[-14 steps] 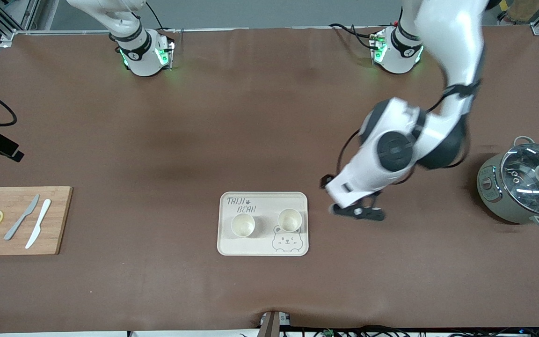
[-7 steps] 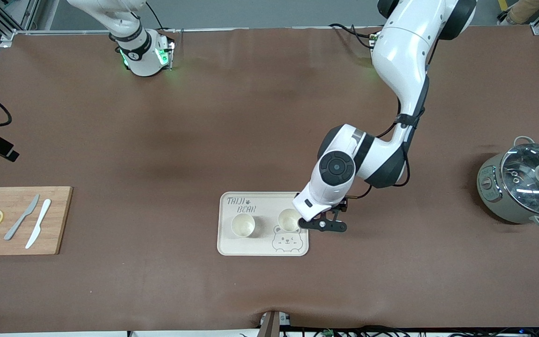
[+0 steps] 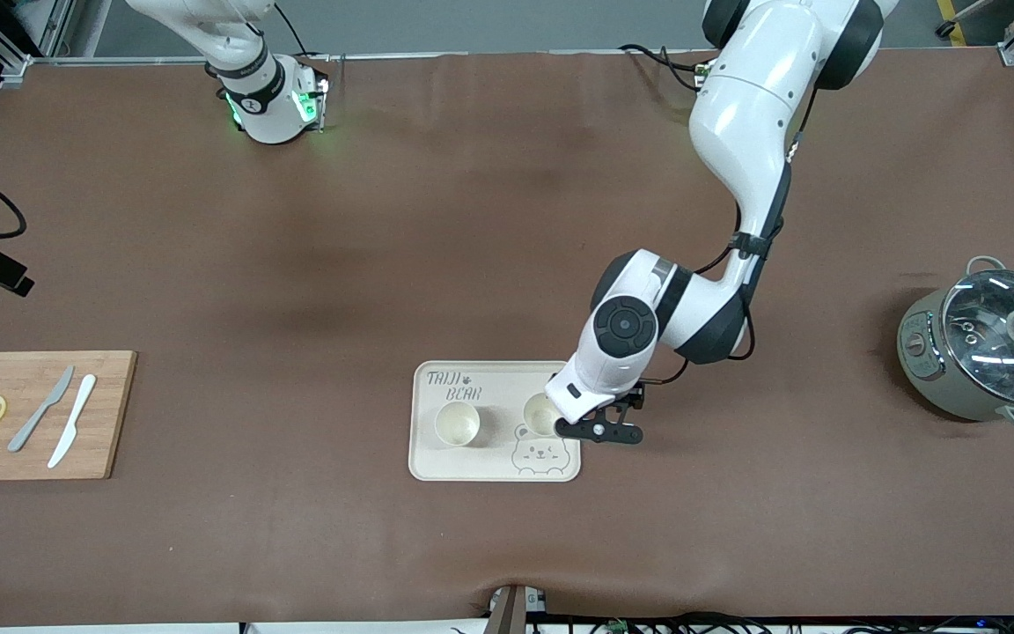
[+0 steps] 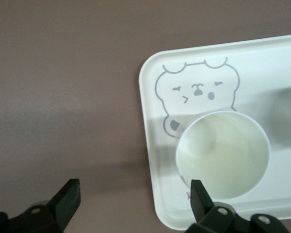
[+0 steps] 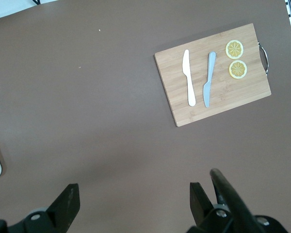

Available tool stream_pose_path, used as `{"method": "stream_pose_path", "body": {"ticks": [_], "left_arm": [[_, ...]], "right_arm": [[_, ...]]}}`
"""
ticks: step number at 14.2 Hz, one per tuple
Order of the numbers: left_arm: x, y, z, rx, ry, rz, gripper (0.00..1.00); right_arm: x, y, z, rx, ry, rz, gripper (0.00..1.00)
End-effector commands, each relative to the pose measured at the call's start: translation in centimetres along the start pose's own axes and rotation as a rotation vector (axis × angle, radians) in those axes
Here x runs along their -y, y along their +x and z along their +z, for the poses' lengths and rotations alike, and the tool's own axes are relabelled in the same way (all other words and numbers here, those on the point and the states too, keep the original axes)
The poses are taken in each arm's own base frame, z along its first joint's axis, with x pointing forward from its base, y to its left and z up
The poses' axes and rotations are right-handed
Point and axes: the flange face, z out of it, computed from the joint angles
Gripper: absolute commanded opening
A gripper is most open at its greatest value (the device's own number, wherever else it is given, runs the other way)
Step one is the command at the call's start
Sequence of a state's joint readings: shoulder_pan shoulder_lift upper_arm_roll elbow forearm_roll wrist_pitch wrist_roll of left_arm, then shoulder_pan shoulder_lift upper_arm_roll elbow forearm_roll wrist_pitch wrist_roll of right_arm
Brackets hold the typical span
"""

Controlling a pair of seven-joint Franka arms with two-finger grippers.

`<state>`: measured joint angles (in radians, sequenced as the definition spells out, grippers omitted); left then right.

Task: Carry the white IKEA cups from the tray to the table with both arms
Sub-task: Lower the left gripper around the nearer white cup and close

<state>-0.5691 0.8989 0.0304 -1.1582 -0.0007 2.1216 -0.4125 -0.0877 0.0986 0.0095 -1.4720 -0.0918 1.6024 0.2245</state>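
2 white IKEA cups sit upright on the tray, side by side and apart, with the bear drawing nearer the front camera than they are: one cup toward the right arm's end, the other cup toward the left arm's end, partly covered by the left arm's wrist. We judge them light, rigid and smooth, likely ceramic or hard plastic, so they could chip if knocked and could slip from a loose pinch. They have no handle; we would take one across the rim, 1 finger inside and 1 outside the wall, or span the whole body if the spread allows. Both cups look empty, showing only pale cream interiors in the front view, so tilting spills nothing.

Our left end effector hangs over the tray's edge at the left arm's end, fingers spread wide and pinching nothing; in its wrist view 1 finger stands at the cup's rim while the other is over bare counter. Our right end effector waits high above the counter, also spread and empty, looking down on a cutting board with 2 knives and 2 lemon slices. A lidded pot stands at the left arm's end; we cannot tell its contents.
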Motion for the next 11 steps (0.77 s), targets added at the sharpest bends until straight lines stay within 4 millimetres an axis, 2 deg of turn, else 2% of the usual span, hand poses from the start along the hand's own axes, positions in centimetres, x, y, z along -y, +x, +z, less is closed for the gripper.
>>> {"method": "stream_pose_path", "body": {"ticks": [1, 2, 4, 6, 8, 11], "left_arm": [[-1.1, 0.5, 0.4, -0.029, 0.01, -0.01, 1.0], [-1.6, 0.3, 0.6, -0.029, 0.011, -0.006, 1.0], [-2.2, 0.4, 0.5, -0.071, 0.006, -0.018, 1.0], [-2.2, 0.3, 1.8, -0.069, 0.018, -0.015, 1.0], [-2.2, 0.3, 1.8, -0.07, 0.02, -0.013, 1.0], [-1.7, 0.7, 1.8, -0.087, 0.021, -0.01, 1.0]], "right_arm": [[0.2, -0.9, -0.7, -0.003, 0.0, 0.0, 1.0], [1.0, -0.8, -0.7, -0.02, -0.006, -0.014, 1.0], [3.5, 0.1, 1.0, -0.027, 0.03, 0.005, 1.0], [5.7, 0.6, 1.8, -0.018, 0.125, 0.123, 1.0], [11.1, 0.7, 3.8, -0.013, 0.134, 0.207, 1.0], [18.6, 0.6, 8.1, -0.005, 0.135, 0.289, 1.0]]}}
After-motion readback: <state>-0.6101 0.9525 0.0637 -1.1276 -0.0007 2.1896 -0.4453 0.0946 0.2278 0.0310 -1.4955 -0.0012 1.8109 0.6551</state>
